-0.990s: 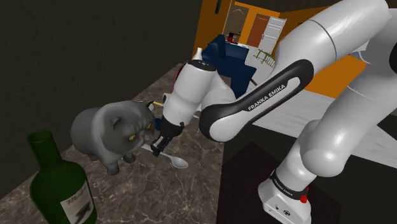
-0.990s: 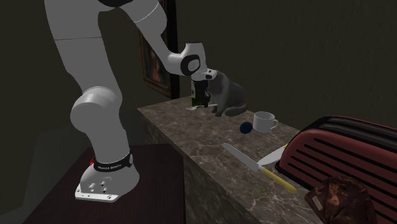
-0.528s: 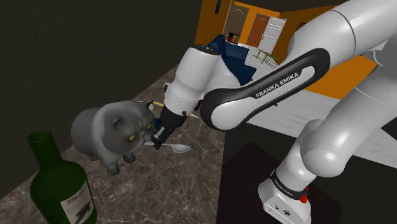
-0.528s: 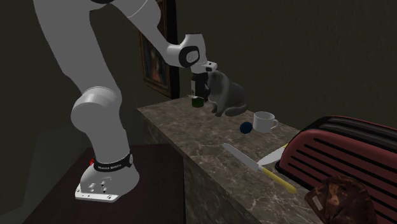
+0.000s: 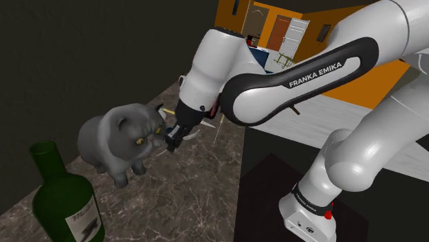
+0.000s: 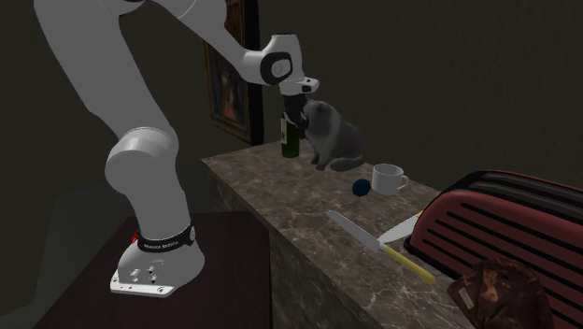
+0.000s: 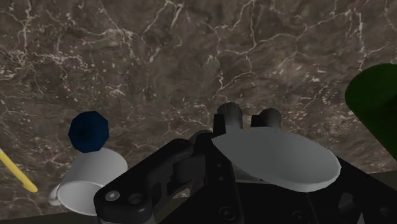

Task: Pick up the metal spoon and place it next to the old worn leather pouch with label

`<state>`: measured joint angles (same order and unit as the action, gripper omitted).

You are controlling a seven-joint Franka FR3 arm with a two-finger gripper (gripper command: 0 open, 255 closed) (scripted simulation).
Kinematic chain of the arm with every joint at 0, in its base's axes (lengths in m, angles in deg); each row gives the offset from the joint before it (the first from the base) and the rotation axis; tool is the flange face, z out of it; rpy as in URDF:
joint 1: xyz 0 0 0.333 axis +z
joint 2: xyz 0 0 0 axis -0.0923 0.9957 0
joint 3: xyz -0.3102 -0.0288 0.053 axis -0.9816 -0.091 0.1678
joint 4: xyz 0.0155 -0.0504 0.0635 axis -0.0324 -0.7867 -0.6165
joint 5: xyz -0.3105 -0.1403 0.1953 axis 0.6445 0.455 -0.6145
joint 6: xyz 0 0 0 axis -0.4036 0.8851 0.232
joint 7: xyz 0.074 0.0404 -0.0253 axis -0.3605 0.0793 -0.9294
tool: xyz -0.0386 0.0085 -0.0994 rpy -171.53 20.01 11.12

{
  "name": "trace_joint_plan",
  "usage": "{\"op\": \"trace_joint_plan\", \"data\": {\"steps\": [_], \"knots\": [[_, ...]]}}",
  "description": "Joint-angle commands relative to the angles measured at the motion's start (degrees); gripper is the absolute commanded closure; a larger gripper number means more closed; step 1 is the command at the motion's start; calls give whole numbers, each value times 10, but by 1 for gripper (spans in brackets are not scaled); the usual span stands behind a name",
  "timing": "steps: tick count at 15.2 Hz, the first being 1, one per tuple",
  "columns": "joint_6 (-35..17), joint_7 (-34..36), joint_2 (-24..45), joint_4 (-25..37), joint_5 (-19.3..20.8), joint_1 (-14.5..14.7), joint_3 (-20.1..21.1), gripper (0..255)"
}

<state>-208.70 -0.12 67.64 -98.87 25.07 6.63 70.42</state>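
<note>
Clasped narrow between the two fingers of the black gripper: the pale grey spoon, bowl turned toward the wrist camera, held in the air above the dark veined marble counter. Just beside the gripper in the shoulder view, a grey cat figure, and nearer that camera a dark green bottle standing upright. Down on the stone in the wrist view, a dark blue ball just beside a white mug, then the yellow handle of a knife. Farther along the counter in the second exterior view, a dark red toaster and, just in front of it, at the opposite end from the spoon and well apart from it, the brown worn pouch
</note>
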Motion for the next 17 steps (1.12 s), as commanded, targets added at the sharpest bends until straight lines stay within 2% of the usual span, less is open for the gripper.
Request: {"op": "trace_joint_plan", "data": {"steps": [1, 5, 10, 17], "knots": [[16, -3, -10, 9, -4, 1, -3, 255], [44, -7, -23, 24, -9, 3, -9, 255], [49, -101, -70, -24, -40, -5, -72, 255], [61, -221, -108, -65, -51, -29, -160, 255]]}}
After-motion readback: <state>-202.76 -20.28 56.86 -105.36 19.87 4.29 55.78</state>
